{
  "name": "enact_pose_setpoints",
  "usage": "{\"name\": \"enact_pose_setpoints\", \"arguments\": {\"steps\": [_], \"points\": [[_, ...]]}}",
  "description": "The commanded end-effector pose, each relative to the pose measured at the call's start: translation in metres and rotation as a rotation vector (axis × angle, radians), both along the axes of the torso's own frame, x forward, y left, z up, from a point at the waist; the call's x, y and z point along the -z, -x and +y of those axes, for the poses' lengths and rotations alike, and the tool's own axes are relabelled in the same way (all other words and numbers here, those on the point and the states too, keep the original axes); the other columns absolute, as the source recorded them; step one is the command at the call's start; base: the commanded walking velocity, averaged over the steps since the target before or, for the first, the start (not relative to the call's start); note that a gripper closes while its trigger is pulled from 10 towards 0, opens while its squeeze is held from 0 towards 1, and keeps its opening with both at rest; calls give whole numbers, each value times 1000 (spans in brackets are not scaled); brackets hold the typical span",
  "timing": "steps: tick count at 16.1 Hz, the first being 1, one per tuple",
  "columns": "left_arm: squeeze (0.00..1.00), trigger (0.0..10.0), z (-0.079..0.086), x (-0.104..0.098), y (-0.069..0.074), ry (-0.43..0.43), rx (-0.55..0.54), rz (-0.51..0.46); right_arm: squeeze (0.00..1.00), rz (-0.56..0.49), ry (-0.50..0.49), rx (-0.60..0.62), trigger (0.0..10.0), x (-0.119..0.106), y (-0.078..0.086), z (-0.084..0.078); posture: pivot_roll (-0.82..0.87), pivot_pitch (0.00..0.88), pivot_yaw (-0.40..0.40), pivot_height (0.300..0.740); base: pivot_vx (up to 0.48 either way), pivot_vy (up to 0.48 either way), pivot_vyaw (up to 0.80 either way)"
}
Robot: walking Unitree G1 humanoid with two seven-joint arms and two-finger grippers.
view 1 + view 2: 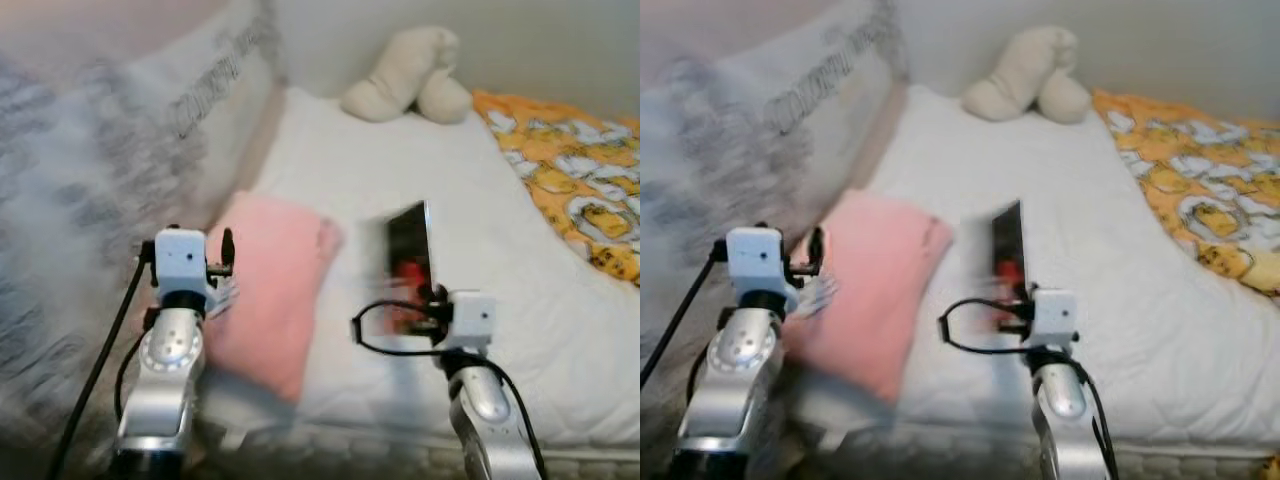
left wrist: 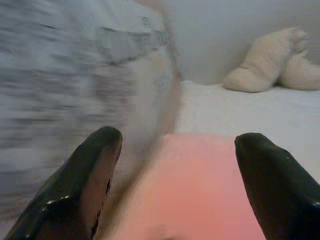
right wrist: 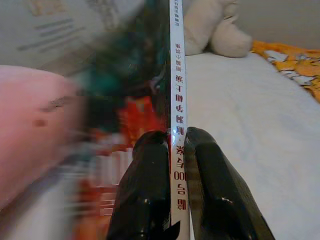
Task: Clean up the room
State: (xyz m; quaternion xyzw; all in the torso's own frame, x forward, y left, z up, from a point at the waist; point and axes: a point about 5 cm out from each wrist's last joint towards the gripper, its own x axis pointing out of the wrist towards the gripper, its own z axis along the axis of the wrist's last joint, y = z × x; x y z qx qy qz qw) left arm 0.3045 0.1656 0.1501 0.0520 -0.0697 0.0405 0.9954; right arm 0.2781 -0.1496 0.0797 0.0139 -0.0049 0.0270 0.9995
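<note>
Two silver arms reach over a white quilted bed [image 1: 420, 190]. Lower centre-right of the head view, the right gripper [image 3: 176, 150] has its black fingers [image 3: 150, 175] pressed together on the white spine of a thin dark-covered book with red artwork [image 1: 408, 262], held upright on edge above the mattress. At lower left, the left gripper [image 2: 175, 165] holds nothing, its fingers spread wide just above a pink cushion [image 1: 265, 290] lying on the bed. Grey-and-white printed fabric fills the upper left, blurred. A cream plush toy [image 1: 410, 75] rests at the top centre, and an orange patterned blanket [image 1: 575, 180] covers the upper right.
</note>
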Motion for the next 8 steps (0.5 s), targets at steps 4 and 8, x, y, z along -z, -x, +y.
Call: {"name": "enact_pose_setpoints", "arguments": {"steps": [4,8], "points": [[0,10000,-8,-3,-1,-30,-4,-23,0,-28,-120,-128,0,-22,-23,17,217,0,-50,740,148,189,0],[0,10000,-3,-12,-4,-82,15,-25,0,-51,-292,-414,0,-59,-59,84,302,58,-10,740,0,0,0]]}}
